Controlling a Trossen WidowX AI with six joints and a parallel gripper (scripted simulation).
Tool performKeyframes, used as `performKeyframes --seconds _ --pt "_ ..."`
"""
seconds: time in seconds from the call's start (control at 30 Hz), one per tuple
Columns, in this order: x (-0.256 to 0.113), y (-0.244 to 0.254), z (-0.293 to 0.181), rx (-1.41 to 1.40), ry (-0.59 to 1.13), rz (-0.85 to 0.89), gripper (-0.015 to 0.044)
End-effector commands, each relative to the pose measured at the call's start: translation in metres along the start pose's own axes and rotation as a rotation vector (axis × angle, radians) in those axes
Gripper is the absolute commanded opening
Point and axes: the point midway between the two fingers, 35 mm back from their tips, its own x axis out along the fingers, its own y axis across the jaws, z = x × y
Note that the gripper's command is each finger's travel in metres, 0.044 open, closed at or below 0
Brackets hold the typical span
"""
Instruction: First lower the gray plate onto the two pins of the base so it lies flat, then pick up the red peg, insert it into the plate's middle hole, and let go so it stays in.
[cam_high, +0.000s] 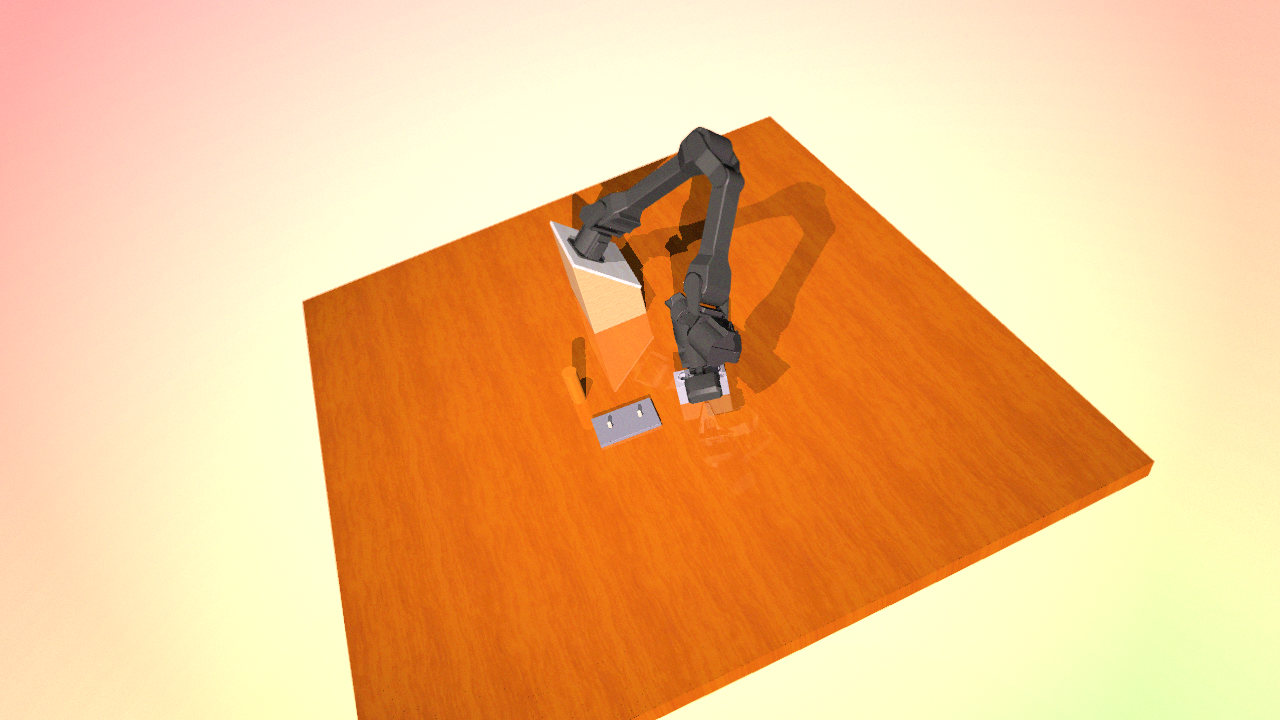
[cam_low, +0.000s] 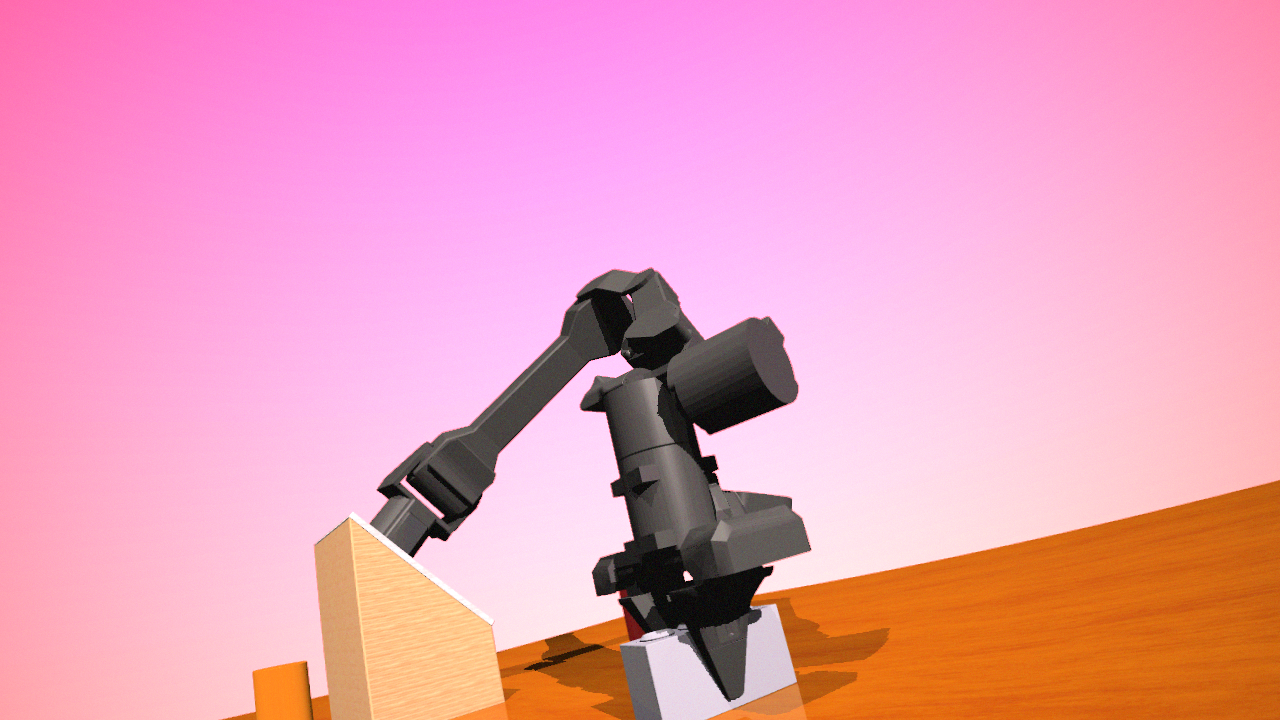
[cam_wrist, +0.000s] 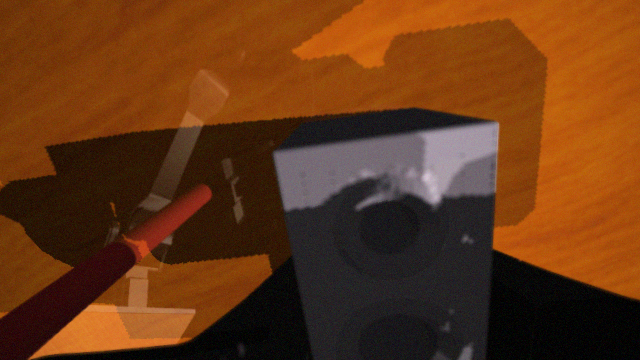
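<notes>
The gray plate (cam_high: 681, 394) (cam_low: 771, 658) (cam_wrist: 320, 175) is a thick block with round holes in its top, standing on the table to the right of the base in the top view. My gripper (cam_high: 703, 390) (cam_low: 705, 664) (cam_wrist: 371, 245) points down over it and is shut on it, one finger on each long side. The gray base (cam_high: 625, 435) lies flat on the table with two upright pins and nothing on them. The red peg (cam_low: 632, 619) (cam_wrist: 175, 215) stands upright close behind the plate; the arm hides it in the top view.
An orange cylinder (cam_high: 574, 385) (cam_low: 281, 691) stands just behind the base's left end. The wooden wedge mount (cam_high: 610, 300) (cam_low: 425, 635) of the arm stands behind the base. Shadows and faint reflections of the arm show on the glossy wooden table (cam_high: 501, 537) (cam_low: 1029, 626).
</notes>
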Motion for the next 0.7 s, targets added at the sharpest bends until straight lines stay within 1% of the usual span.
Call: performKeyframes --seconds 0.0,0.1,0.67 --pt "0.0 0.0 0.0 0.007 0.001 0.0 0.0" --pt "-0.004 -0.001 -0.001 0.007 0.003 0.0 0.0" --pt "-0.056 -0.007 -0.004 0.007 0.013 -0.003 0.0"
